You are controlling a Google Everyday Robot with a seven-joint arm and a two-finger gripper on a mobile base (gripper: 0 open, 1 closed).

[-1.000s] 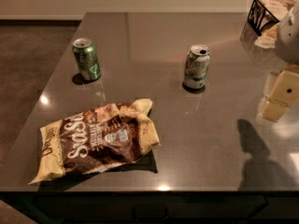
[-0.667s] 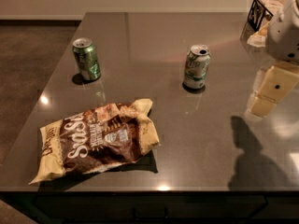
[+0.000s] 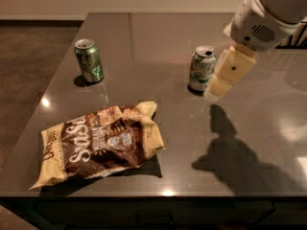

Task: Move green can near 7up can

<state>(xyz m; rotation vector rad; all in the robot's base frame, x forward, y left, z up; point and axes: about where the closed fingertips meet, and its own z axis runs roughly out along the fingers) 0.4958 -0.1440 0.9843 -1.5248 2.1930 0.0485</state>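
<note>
The green can (image 3: 88,60) is dark green with a silver top and stands upright near the table's left edge. The 7up can (image 3: 201,68) is pale whitish with green lettering and stands upright near the table's middle. My gripper (image 3: 221,80) hangs from the white arm at the upper right, just right of the 7up can and above the table. It holds nothing that I can see. It is far to the right of the green can.
A brown and cream snack bag (image 3: 98,144) lies flat at the front left of the dark table (image 3: 158,28). The arm's shadow (image 3: 235,152) falls on the table's front right. Brown floor lies beyond the left edge.
The arm and gripper have moved left, from the table's right edge to just beside the 7up can. The cans and the bag have not moved.
</note>
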